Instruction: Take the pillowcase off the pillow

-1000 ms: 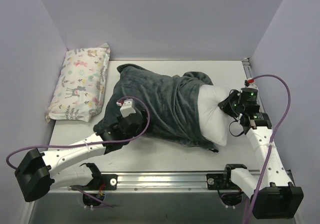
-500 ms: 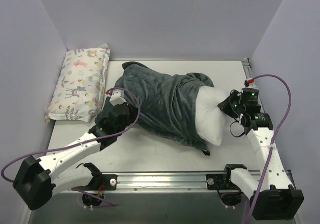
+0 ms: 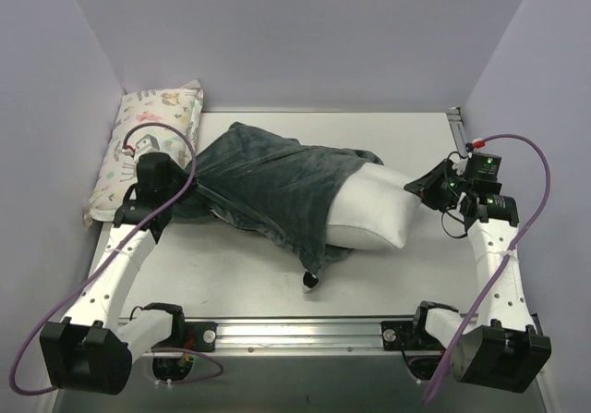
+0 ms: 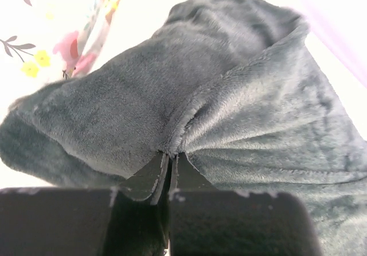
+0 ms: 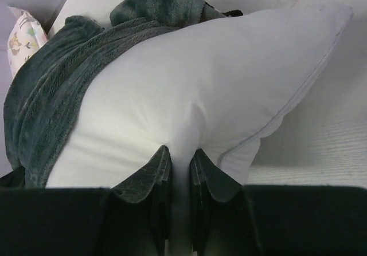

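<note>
The pillowcase [image 3: 268,187] shows its dark slate-grey face and stretches leftward across the table. It still covers the left half of the white pillow [image 3: 374,214], whose right half lies bare. My left gripper [image 3: 189,194] is shut on the pillowcase's left end [image 4: 172,150], close to the printed pillow. In the left wrist view the fabric [image 4: 241,107] bunches at the fingertips [image 4: 150,173]. My right gripper [image 3: 420,191] is shut on a fold of the pillow [image 5: 200,95] at its right end, white cloth pinched between the fingers [image 5: 152,176].
A small pastel animal-print pillow [image 3: 152,140] lies at the back left against the wall, right beside my left wrist. Purple walls enclose the table on three sides. A metal rail [image 3: 305,330] runs along the near edge.
My left gripper closed on the pillowcase and pulled it left and back toward the printed pillow, stretching the cover and baring more white pillow. The right gripper kept its hold and stayed nearly in place.
</note>
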Robot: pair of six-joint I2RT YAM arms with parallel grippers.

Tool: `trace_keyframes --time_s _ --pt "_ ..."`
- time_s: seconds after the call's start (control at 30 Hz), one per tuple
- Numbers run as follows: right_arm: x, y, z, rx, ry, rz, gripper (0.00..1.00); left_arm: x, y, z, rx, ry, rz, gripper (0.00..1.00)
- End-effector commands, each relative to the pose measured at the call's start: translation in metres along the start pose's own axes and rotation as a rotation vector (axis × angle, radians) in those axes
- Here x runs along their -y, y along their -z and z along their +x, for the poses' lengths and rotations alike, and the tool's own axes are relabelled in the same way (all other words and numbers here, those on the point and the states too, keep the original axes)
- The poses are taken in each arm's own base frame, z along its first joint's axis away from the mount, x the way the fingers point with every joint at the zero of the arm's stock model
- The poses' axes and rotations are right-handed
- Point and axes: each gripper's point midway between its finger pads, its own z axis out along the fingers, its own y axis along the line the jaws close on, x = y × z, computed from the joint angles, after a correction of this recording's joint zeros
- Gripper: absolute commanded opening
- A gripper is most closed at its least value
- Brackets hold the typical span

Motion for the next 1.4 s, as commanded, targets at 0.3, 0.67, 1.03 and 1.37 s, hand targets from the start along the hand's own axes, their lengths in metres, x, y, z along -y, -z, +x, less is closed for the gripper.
trace_keyframes --time_s 0.3,0.67,1.03,1.37 --pt "-0.015 -0.002 -0.018 0.116 0.259 0.029 0.69 0.046 -0.011 -0.001 0.04 -0.294 -0.042 0.0" --pt "-0.028 0.059 0.035 0.219 0.564 0.066 1.0 0.065 -0.003 0.013 0.008 -0.329 0.005 0.0" --pt "-0.053 0.081 0.091 0.1 0.937 -0.1 1.0 0.073 -0.006 0.02 -0.018 -0.353 0.02 0.0" --pt "-0.046 0.057 0.127 0.077 1.346 0.124 1.0 0.092 -0.008 0.016 -0.047 -0.384 0.06 0.0"
